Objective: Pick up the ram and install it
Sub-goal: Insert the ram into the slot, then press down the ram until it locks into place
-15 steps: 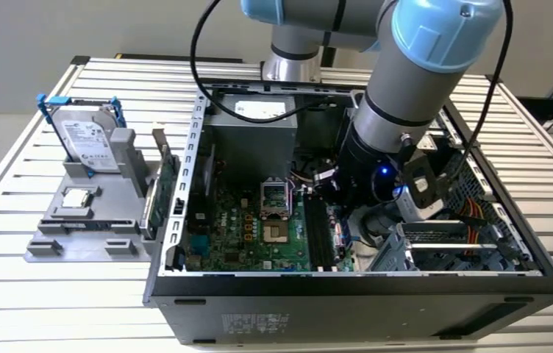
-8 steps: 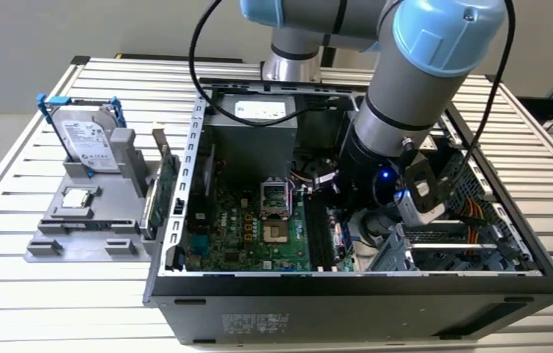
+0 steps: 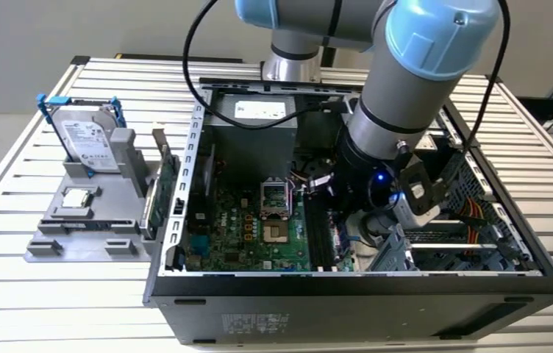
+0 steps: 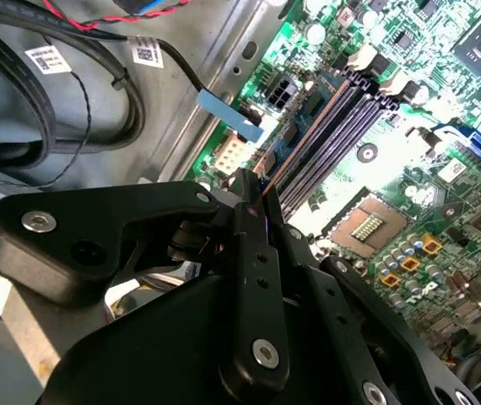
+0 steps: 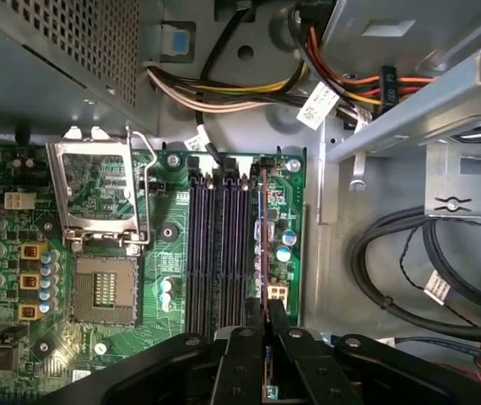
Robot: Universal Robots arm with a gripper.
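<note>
**A:** Where is the arm right now?

**B:** Reaching down into the open computer case (image 3: 355, 294), which lies on its side on the slatted tabletop (image 3: 512, 103). In the exterior view the gripper (image 3: 350, 234) is low inside the case, over the motherboard (image 3: 247, 228), toward the exterior view's right of the empty processor socket (image 3: 273, 197).

**A:** And the jaws, how do they stand?

**B:** Drawn close together, with only a thin gap. In the first wrist view the gripper (image 5: 268, 325) has the ram (image 5: 263, 245) pinched between its black fingers (image 5: 289, 350); the stick is seen edge-on as a thin strip running away from the fingertips.

**A:** Where does the ram sit relative to the slots?

**B:** It lies lengthwise along the row of memory slots (image 5: 219, 249), on the side of the row farthest from the socket (image 5: 101, 291). Whether it is pressed fully home I cannot tell. In the second wrist view the gripper (image 4: 257, 207) shows the same thing: the ram's (image 4: 295, 148) edge is a fine orange-tinted line beside the dark slots (image 4: 342, 122).

**A:** Anything outside the case?

**B:** On the exterior view's left, a grey holder (image 3: 85, 228) stands on the tabletop with a hard drive (image 3: 88, 143) upright in it and a small silver chip (image 3: 77, 197) lying flat in front of that. A green card (image 3: 164, 193) stands on edge between the holder and the case wall.
</note>
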